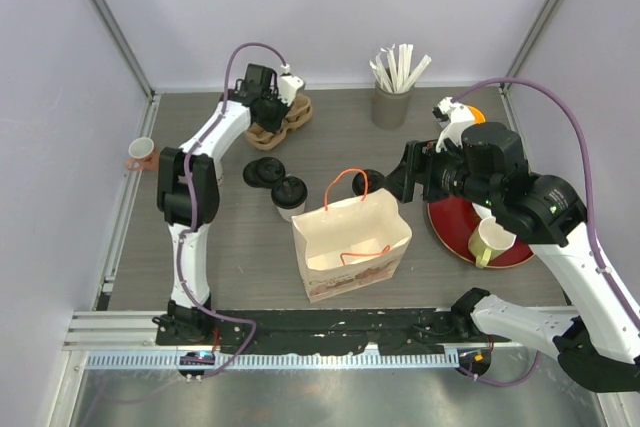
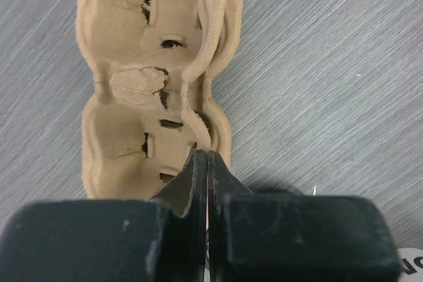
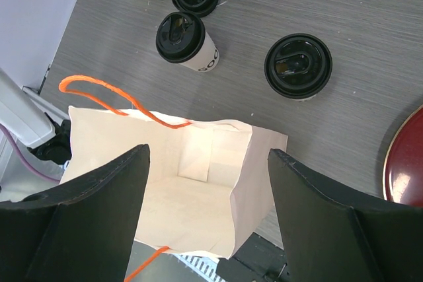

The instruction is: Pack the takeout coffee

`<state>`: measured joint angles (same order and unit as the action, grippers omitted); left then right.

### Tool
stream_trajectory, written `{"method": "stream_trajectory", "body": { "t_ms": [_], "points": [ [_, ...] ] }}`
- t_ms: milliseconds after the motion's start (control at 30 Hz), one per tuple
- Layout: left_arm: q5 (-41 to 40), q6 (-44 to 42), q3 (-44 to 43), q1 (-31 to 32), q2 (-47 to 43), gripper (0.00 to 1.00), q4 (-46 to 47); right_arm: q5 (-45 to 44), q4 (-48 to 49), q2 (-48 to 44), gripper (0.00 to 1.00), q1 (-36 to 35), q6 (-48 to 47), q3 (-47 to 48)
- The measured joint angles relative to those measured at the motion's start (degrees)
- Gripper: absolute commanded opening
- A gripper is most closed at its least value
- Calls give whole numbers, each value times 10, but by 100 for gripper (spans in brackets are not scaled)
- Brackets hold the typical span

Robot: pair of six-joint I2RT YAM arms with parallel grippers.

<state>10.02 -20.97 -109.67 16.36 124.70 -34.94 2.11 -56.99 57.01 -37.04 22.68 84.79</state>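
Note:
The takeout coffee (image 1: 290, 197), a cream paper cup with a black lid, stands left of the paper bag (image 1: 350, 247). The right wrist view shows the takeout coffee (image 3: 185, 41) beyond the bag's open mouth (image 3: 258, 183). My right gripper (image 3: 208, 152) hangs open above that mouth with nothing between its fingers; from the top it (image 1: 402, 182) sits at the bag's right rear corner. At the back, my left gripper (image 2: 207, 155) is shut on the near rim of a brown cardboard cup carrier (image 2: 132, 90), which is tilted up from the table (image 1: 270, 132).
A loose black lid (image 1: 265, 172) and another black-lidded cup (image 3: 297, 65) sit near the bag. A stack of cream cups (image 1: 290, 85) stands by the carrier. A grey holder of stirrers (image 1: 392, 102) is at the back, a red tray (image 1: 450, 227) with a yellow mug (image 1: 490, 242) on the right, and a pink mug (image 1: 140, 154) at the left wall.

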Motion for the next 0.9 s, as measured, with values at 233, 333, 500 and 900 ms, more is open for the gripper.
{"method": "stream_trajectory", "body": {
  "t_ms": [233,333,500,900],
  "points": [
    [-15,-24,37,0,-42,0,34,0,1,0,78,0,0,-7],
    [-19,-37,46,0,-53,0,48,1,4,-1,78,0,0,-10],
    [-21,-57,54,0,-64,0,61,1,6,-2,78,0,0,-11],
    [-11,-92,51,0,-126,0,33,-21,19,-13,78,0,1,-11]
  ]
}}
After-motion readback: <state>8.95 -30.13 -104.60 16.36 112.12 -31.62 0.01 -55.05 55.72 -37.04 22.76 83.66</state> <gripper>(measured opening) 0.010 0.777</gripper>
